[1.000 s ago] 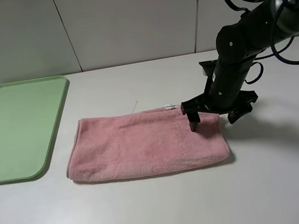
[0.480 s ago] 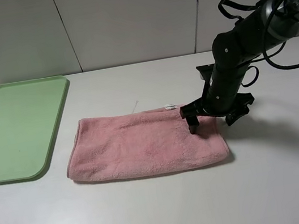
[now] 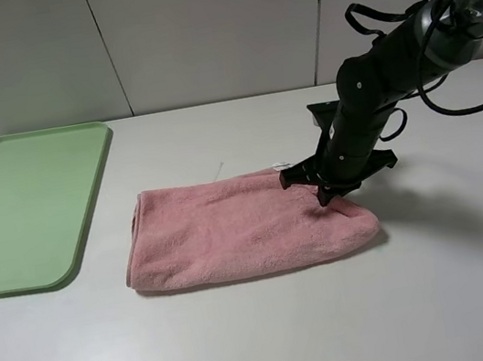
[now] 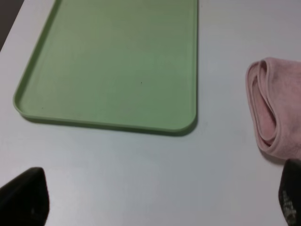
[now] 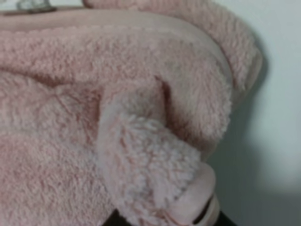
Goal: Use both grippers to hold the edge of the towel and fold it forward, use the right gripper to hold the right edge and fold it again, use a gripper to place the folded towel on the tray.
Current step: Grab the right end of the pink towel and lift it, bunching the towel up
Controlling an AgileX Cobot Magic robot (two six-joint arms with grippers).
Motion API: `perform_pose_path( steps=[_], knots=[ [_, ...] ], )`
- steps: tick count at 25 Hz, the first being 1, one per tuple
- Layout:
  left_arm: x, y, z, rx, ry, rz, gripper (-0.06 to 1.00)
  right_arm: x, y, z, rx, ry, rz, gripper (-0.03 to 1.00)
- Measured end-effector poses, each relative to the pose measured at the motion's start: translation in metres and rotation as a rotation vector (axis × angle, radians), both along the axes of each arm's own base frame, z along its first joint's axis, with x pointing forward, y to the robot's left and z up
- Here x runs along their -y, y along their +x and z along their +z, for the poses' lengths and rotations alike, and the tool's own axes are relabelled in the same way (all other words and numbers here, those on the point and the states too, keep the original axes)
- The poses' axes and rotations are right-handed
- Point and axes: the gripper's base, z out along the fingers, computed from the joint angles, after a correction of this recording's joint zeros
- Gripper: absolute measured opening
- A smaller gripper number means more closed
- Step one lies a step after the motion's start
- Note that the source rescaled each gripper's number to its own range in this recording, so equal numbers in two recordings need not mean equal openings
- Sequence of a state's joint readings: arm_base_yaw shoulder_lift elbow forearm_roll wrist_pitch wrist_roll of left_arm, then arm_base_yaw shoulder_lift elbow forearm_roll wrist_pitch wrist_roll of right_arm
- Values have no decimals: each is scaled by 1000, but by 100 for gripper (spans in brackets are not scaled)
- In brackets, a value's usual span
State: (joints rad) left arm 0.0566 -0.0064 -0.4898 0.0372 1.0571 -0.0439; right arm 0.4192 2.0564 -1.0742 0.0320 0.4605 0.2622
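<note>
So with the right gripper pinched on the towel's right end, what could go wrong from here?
The right gripper pinches only a small bunch of the towel near its far right corner, so it may slip out or lift just the top layer. Gripped off-centre, the fold could come out skewed, with the near corner dragging.

The pink terry towel (image 3: pixel 231 228) is lying folded into a long strip across the middle of the tabletop (image 3: pixel 278 341), its right end bunching up. The flat light-green tray (image 3: pixel 23 208) is sitting along the tabletop's left edge.
</note>
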Motion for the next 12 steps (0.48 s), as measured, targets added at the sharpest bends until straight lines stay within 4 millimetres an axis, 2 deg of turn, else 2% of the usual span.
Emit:
perform_pose_path(
  steps=[12],
  knots=[
    [0, 0, 0, 0, 0, 0, 98, 4, 1, 9, -22, -58, 49, 6]
  ],
)
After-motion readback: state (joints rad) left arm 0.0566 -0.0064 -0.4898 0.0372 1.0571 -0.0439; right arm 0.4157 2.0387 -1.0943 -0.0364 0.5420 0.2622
